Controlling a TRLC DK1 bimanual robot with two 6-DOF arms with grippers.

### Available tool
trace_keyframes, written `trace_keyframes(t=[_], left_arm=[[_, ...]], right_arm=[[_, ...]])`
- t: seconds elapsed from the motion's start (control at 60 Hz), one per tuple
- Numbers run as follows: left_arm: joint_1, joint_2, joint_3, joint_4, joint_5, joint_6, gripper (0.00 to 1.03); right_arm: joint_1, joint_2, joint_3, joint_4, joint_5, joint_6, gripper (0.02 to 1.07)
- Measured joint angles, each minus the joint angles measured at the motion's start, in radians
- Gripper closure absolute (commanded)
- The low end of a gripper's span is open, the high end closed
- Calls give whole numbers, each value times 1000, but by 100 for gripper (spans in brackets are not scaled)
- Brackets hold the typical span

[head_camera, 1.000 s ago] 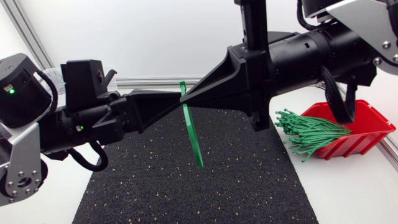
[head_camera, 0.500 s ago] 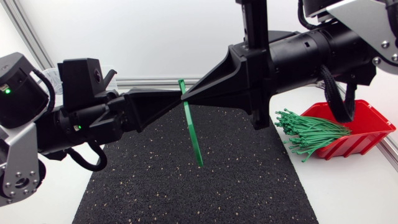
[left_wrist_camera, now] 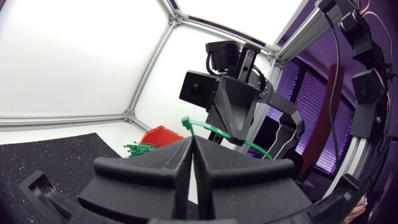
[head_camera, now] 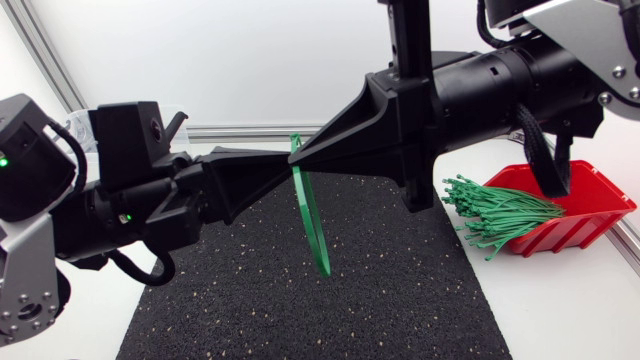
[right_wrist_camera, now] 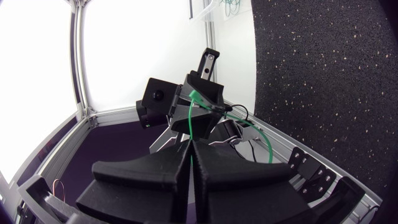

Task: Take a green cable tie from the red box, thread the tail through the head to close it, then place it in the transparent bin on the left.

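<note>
Above the middle of the black mat (head_camera: 300,300), two pincers meet tip to tip, the left arm coming in from 9 o'clock and the right arm from 2 o'clock in the head view. The left pincer (head_camera: 284,166) has its fingers pressed together, and so does the right pincer (head_camera: 306,158). Each seems clamped on the upper part of one green cable tie (head_camera: 313,228), which is held in the air between the two tips. A short end of the tie sticks up toward 12 o'clock above the tips. The rest hangs down toward 5 o'clock as a long narrow loop, with its low end over the mat and not touching it. In both wrist views the tie curves out in an arc beside the opposite pincer's closed tips. The red box (head_camera: 592,206) stands on the white surface (head_camera: 560,310) at 3 o'clock from the mat, just off its edge. A bundle of green ties (head_camera: 497,212) spills out of its open side toward 9 o'clock, their ends reaching over the mat's rim. In the right wrist view a clear bin (right_wrist_camera: 219,7) with green loops in it sits past the mat's far corner, well apart from both pincers.
</note>
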Motion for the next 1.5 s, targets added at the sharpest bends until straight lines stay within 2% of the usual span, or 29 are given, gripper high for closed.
trace_keyframes(t=[0.133,0.767,0.867,1.05,1.25,1.35,1.433,1.5], left_arm=[[-30,0,-22,-3,-11,30,100],[-36,-39,-27,-10,-30,43,100],[-55,-65,-32,-22,-64,43,100],[-58,-91,-41,-44,-78,43,100],[-53,-82,-42,-39,-74,50,100],[-40,-64,-41,-27,-66,65,100],[-27,-53,-41,-13,-66,66,100],[-14,-49,-41,-9,-66,69,100]], right_arm=[[-1,-4,0,3,0,8,102],[-29,-3,-19,22,5,26,102],[-31,1,-19,34,0,29,101],[-26,7,-19,37,-3,29,101],[-5,4,-19,30,10,29,76],[4,2,-19,20,24,29,72],[8,0,-19,-3,27,30,64],[10,-3,-19,-7,27,29,64]])
